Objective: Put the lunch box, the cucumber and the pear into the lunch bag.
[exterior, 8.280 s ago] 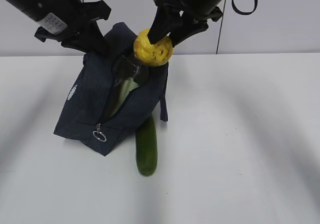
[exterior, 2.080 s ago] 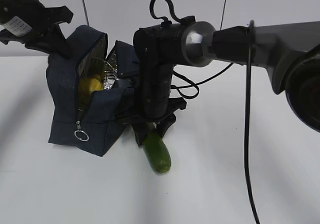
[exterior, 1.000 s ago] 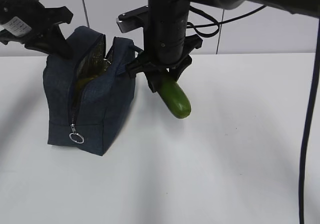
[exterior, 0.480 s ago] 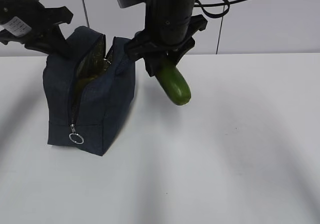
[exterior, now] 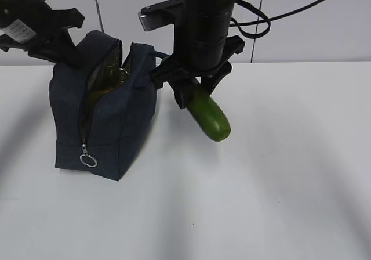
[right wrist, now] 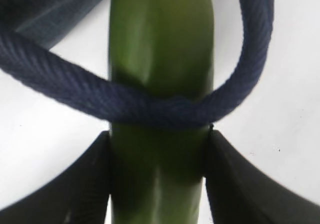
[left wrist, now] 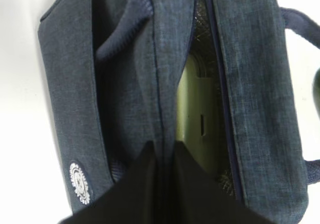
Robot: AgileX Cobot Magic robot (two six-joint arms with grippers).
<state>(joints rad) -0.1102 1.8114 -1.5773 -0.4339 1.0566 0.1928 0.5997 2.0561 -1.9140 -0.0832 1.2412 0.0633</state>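
Observation:
The navy lunch bag (exterior: 116, 126) stands upright at the left with its zipper open and silvery lining showing. My left gripper (exterior: 68, 52) is shut on the fabric edge of the bag's opening (left wrist: 164, 146). The lunch box's sage-green lid (left wrist: 197, 119) lies inside the bag. A dull yellow patch (exterior: 104, 90) shows in the opening; the pear is otherwise hidden. My right gripper (exterior: 194, 89) is shut on the dark green cucumber (exterior: 211, 118), which hangs above the table just right of the bag, tip slanting down. In the right wrist view a bag handle (right wrist: 150, 106) crosses the cucumber (right wrist: 160, 44) above my right gripper (right wrist: 157, 139).
The zipper's silver ring pull (exterior: 88, 161) hangs at the bag's near end. The white table (exterior: 278, 179) stretches to the right and front. A black cable (exterior: 255, 22) loops behind the right arm.
My right gripper has carried the cucumber a little to the right and up off the table. The bag and my left gripper have moved to the left.

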